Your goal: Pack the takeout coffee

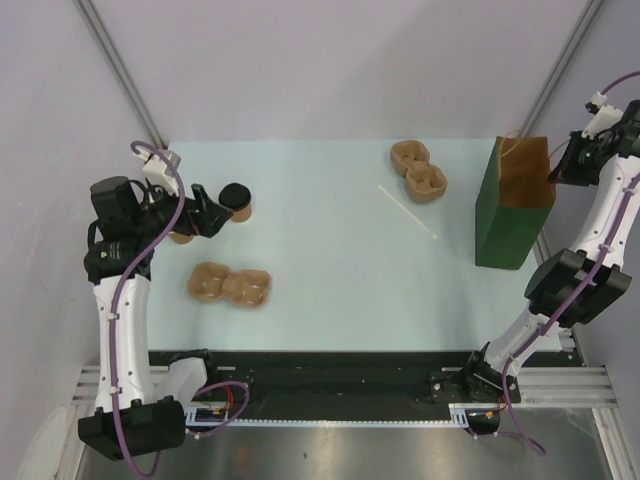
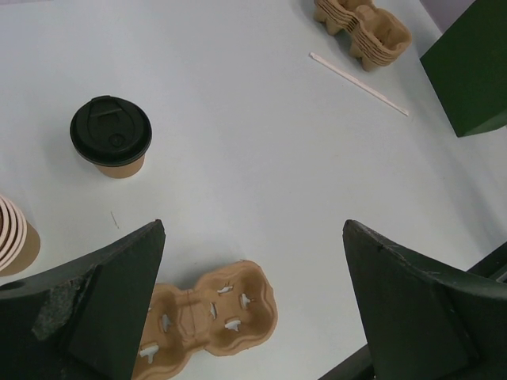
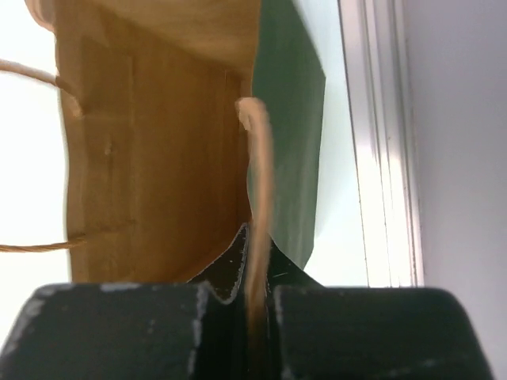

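Right end effector is clamping tight on the handle of the paper bag. Left end effector is hanging empty, jaws fully parted, beside the takeout coffee.

No readable text shows on the takeout coffee or the bag.

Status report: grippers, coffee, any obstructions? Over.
Left gripper open. Right gripper shut on green paper bag handle. Brown black-lidded paper cup upright, unheld. Stacked pale cups beside it.
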You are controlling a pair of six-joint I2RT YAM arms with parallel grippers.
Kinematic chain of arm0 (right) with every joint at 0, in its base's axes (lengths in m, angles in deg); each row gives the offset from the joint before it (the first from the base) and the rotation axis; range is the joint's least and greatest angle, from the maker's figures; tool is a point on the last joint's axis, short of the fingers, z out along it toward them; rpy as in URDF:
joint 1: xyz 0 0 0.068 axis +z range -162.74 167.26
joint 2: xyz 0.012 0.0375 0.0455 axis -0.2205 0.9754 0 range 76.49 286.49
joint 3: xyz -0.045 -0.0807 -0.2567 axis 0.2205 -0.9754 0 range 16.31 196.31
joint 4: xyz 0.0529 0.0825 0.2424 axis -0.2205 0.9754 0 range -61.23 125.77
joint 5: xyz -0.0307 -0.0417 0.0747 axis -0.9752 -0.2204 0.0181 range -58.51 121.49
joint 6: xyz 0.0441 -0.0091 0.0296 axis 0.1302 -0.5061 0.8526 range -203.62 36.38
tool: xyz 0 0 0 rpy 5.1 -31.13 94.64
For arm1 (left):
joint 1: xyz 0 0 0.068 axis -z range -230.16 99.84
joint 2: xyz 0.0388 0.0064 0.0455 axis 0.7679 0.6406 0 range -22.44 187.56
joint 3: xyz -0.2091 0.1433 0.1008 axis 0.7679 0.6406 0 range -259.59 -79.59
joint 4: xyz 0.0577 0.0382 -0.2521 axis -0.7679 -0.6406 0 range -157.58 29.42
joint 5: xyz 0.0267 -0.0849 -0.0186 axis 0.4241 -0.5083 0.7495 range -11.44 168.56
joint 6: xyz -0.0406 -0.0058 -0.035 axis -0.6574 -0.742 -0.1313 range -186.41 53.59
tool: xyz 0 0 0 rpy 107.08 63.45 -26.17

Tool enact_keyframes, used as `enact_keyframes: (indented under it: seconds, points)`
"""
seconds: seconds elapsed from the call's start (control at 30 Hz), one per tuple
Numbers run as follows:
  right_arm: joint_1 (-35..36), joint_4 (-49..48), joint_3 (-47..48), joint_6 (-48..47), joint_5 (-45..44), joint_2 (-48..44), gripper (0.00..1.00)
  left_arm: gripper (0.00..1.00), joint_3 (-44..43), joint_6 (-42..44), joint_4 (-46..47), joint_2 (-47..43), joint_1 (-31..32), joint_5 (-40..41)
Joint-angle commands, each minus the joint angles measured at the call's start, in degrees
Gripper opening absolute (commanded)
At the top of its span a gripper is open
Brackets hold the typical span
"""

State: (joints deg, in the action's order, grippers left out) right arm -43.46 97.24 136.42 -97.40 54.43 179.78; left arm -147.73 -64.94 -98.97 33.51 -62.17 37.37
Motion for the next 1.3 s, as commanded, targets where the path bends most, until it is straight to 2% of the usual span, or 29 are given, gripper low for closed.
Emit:
enact_keyframes:
  seconds: [0.0,0.13,0.2,0.3,0.33,0.47,0.53,0.67,0.77,0.8,0.93,1.0,1.17,1.27]
  points:
    - [0.13,0.79,6.35,-0.72,0.78,-4.05,0.00,0.99,-1.03,-0.51,1.39,-0.31,0.32,-1.44]
    - [1.18,3.33,7.51,-0.81,8.16,-9.83,0.00,0.99,-2.35,-0.07,0.16,-0.04,0.32,-1.44]
    - [2.76,3.34,4.00,0.59,12.90,-13.44,0.00,1.00,-3.49,0.72,-1.33,-0.04,0.32,-1.26]
    - [12.23,0.45,-3.97,2.87,9.68,-21.79,0.00,0.99,-5.68,2.73,-4.05,0.22,0.23,-0.65]
    - [17.57,-1.30,-5.66,3.67,8.10,-23.46,0.00,0.99,-7.17,3.18,-4.76,0.31,0.23,-0.56]
    - [22.54,-7.11,-14.98,11.13,9.58,-31.90,0.00,1.00,-10.60,3.80,-7.57,0.57,0.32,-2.57]
    - [23.33,-9.56,-19.55,16.21,11.76,-33.49,0.00,0.99,-12.44,2.75,-7.75,1.09,0.32,-5.20]
    - [29.99,-15.89,-27.38,24.66,12.48,-37.53,0.00,1.00,-14.91,0.46,-7.40,2.94,1.02,-8.99]
    - [35.01,-21.96,-33.18,32.74,8.98,-40.61,0.00,0.99,-15.71,-0.86,-6.70,4.34,2.95,-8.47]
    - [38.77,-23.28,-34.23,34.59,7.57,-41.31,0.00,1.00,-15.71,-1.12,-6.52,4.79,3.57,-8.12]
    - [48.46,-29.09,-37.93,42.60,-3.04,-43.78,0.00,1.00,-15.79,-3.49,-4.95,5.75,7.86,-6.28]
    - [49.52,-29.27,-38.90,44.80,-4.30,-43.52,0.00,0.99,-16.41,-4.11,-4.59,6.45,9.37,-4.87]
    - [50.93,-26.20,-41.53,53.32,-15.10,-42.46,0.00,0.99,-17.91,-7.36,-1.43,8.65,14.99,-3.46]
    - [51.90,-26.37,-44.78,55.44,-15.12,-42.90,0.00,0.99,-21.50,-7.90,-0.28,11.98,18.68,-1.97]
